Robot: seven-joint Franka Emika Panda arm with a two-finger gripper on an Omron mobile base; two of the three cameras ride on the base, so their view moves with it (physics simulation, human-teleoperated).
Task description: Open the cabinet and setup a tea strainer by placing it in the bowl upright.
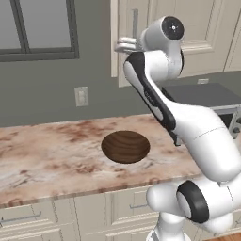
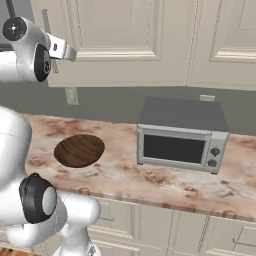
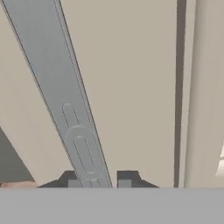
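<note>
A home kitchen: marble-look counter (image 2: 150, 180), cream wall cabinet (image 2: 120, 40), toaster oven (image 2: 180, 135), window (image 1: 37, 28).

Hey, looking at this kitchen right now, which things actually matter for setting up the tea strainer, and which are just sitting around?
Part of the job:
- cabinet, door shut
- its bar handle, between the gripper fingers
- wooden bowl on the counter

Just lying about:
- toaster oven
- wall outlet
- window
- lower drawers
</note>
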